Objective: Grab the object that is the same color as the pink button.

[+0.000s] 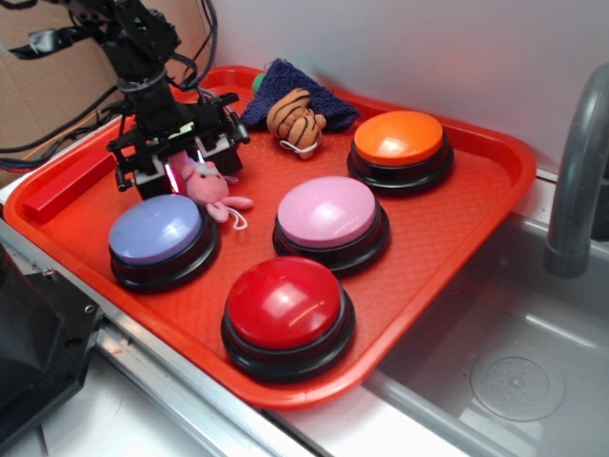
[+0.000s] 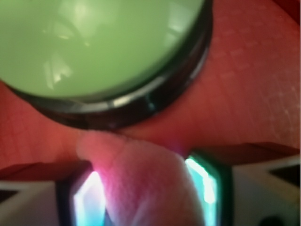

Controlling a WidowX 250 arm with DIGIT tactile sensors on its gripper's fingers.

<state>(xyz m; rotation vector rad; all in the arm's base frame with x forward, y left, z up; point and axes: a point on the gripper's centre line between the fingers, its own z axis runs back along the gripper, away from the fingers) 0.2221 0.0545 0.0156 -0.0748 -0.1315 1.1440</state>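
Kitchen sink counter: steel basin (image 1: 514, 371), faucet (image 1: 576, 181).

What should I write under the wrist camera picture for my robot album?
Gripper fingers on either side of the pink plush bunny on the red tray, beside a dome button.

No legible text, label, brand, number or sign found in either view. Checked: domes and bases of buttons, tray surface, plush toys, gripper housing. Wrist view too blurred for fine print.
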